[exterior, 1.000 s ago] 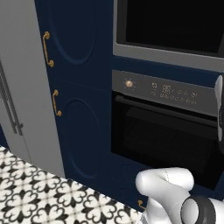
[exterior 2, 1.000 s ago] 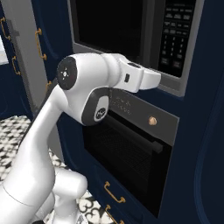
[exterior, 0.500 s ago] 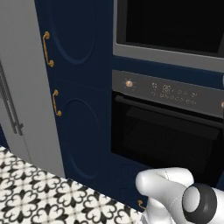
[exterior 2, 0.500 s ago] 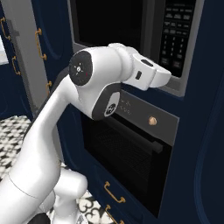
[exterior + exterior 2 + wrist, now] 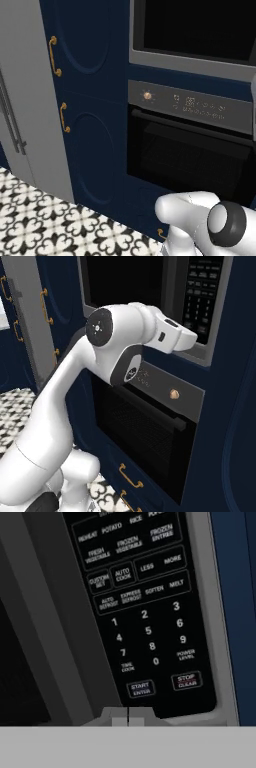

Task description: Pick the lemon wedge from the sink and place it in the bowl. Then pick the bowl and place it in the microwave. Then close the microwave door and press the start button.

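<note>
Item: microwave (image 5: 150, 291) — built into navy cabinetry above the black oven (image 5: 145, 436); door (image 5: 195, 27) shut, dark glass. I see its keypad (image 5: 145, 617) close up, START/ENTER button (image 5: 141, 688) just above my gripper (image 5: 128, 716). Fingertips (image 5: 119, 717) pressed together, nothing between them. Arm (image 5: 115, 346) raised toward the panel.
</note>
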